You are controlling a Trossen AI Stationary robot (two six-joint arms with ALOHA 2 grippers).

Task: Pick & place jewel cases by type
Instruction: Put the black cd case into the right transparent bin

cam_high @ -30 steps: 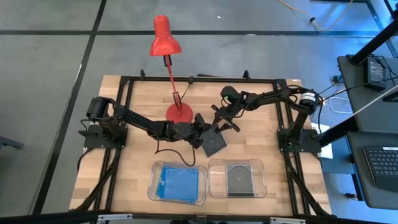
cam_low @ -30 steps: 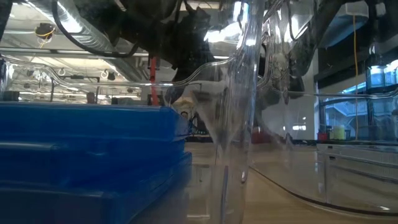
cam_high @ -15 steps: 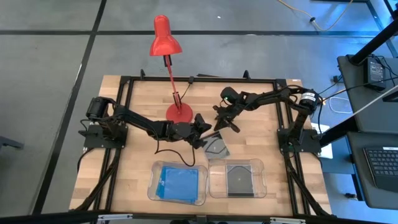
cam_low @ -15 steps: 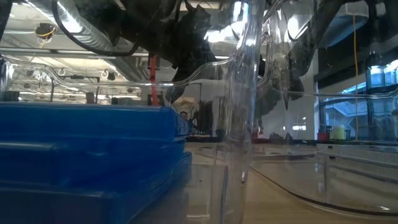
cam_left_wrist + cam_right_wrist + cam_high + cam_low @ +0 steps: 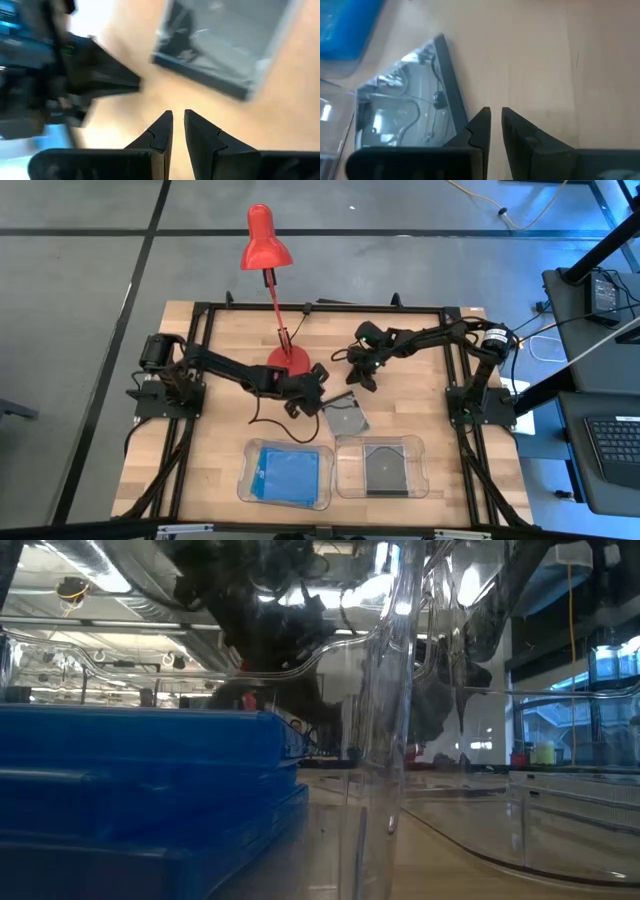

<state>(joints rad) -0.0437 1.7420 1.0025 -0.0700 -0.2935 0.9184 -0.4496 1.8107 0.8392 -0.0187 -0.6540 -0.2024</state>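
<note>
A dark grey jewel case point(image 5: 345, 417) with a clear face lies flat on the wooden table, just beyond the two trays. It also shows in the left wrist view point(image 5: 225, 50) and the right wrist view point(image 5: 405, 115). My left gripper point(image 5: 319, 396) point(image 5: 178, 117) is shut a short way to the case's left. My right gripper point(image 5: 355, 383) point(image 5: 495, 115) is shut just past the case's far edge. Neither touches it. Blue jewel cases point(image 5: 288, 472) point(image 5: 140, 790) are stacked in the left clear tray. One dark case point(image 5: 382, 466) lies in the right clear tray.
The left clear tray point(image 5: 245, 480) and the right clear tray point(image 5: 420, 470) sit side by side at the near edge; their walls point(image 5: 390, 740) fill the low view. A red desk lamp's round base point(image 5: 288, 360) stands right behind my left arm. Bare wood lies to the left and right.
The grey case, which looked dark and tipped between the two grippers a second ago, now lies flat on the table. My left gripper has drawn back toward the table's left edge. My right gripper has pulled slightly toward the far edge.
</note>
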